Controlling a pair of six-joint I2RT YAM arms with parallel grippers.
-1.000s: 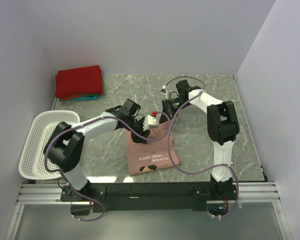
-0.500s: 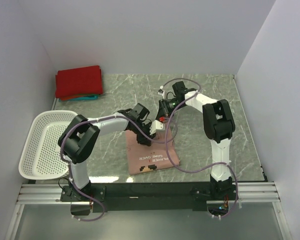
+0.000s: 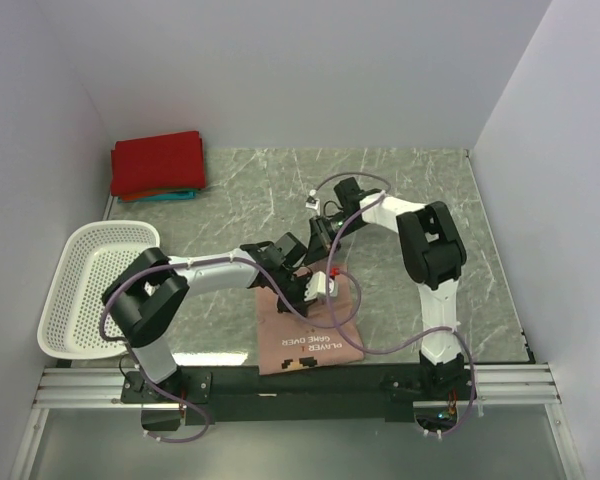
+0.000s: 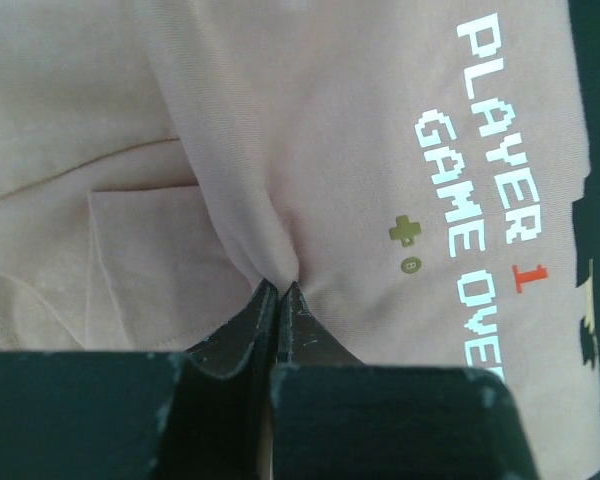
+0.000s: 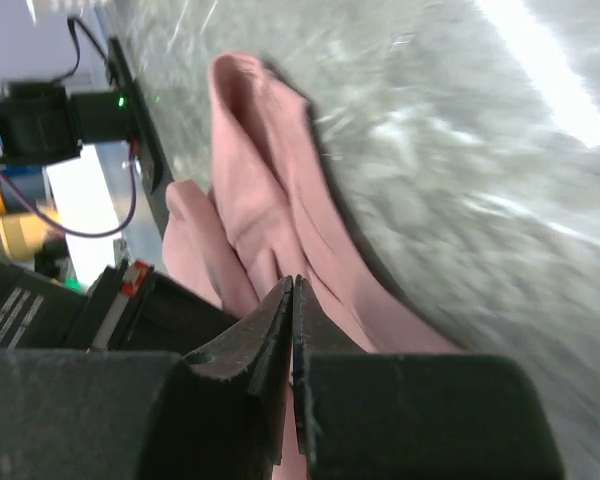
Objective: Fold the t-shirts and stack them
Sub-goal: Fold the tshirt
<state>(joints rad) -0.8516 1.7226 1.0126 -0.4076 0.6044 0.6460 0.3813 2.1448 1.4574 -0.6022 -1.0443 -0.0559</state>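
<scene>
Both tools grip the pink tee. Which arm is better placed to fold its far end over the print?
Right, probably: the right tool pinches the pink t-shirt at its far end, while the left tool pinches cloth beside the print, mid-shirt.

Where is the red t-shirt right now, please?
In the top view, the red t-shirt lies at the far left corner of the table, on a teal t-shirt, beyond the white basket.

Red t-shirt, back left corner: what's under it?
A teal t-shirt: only its near edge sticks out below the folded red t-shirt. The rest is covered, so whether anything else lies under there cannot be seen.
</scene>
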